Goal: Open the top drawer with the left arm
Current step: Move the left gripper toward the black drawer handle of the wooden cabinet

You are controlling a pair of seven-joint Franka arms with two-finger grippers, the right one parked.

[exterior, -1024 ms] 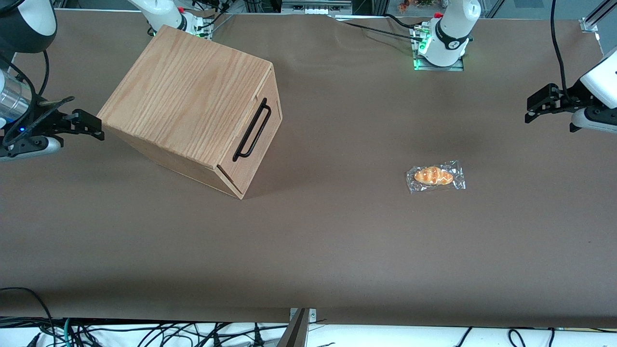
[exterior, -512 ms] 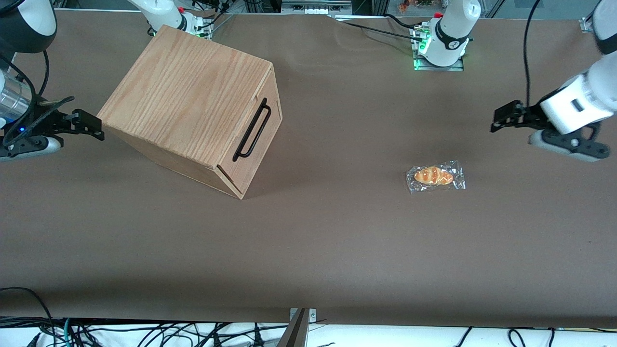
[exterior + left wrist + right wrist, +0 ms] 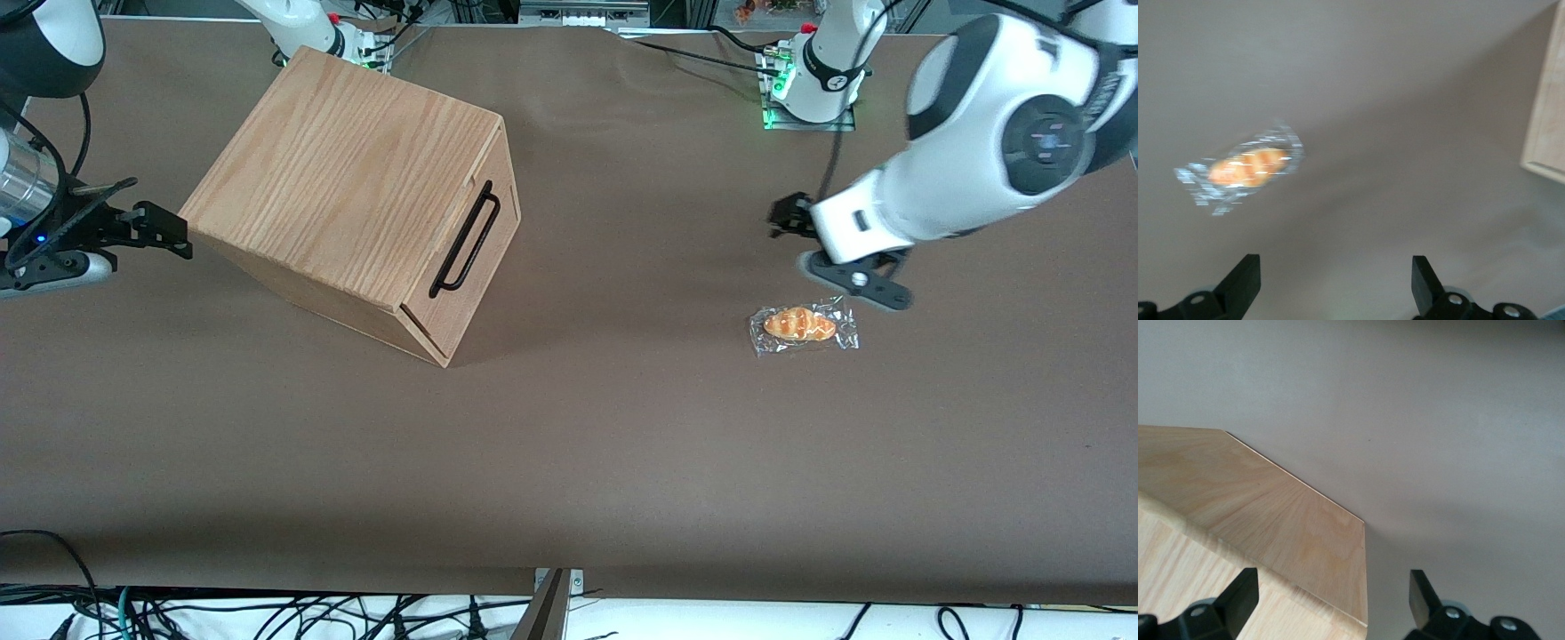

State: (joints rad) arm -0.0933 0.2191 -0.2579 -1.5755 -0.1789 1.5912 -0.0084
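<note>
The top drawer (image 3: 484, 258) sits shut in the oak-grained box (image 3: 356, 169), which stands turned at an angle toward the parked arm's end of the table. Its long black bar handle (image 3: 465, 238) runs along the front panel. The left arm (image 3: 978, 169), white with a round dark cap, hangs over the table toward the working arm's end. Its gripper (image 3: 784, 217) is open and empty, well apart from the handle, with bare table between them. In the left wrist view the open gripper (image 3: 1333, 270) points at the table, and a pale wood edge of the box (image 3: 1546, 120) shows.
A wrapped bread roll (image 3: 803, 325) lies on the brown table (image 3: 569, 444), just nearer the front camera than the gripper. It also shows in the left wrist view (image 3: 1245, 168). The arm bases stand at the table's back edge.
The left arm has swung in from the table's working-arm end toward the box. Its gripper now hangs by the bread roll. The drawer and box have not moved.
</note>
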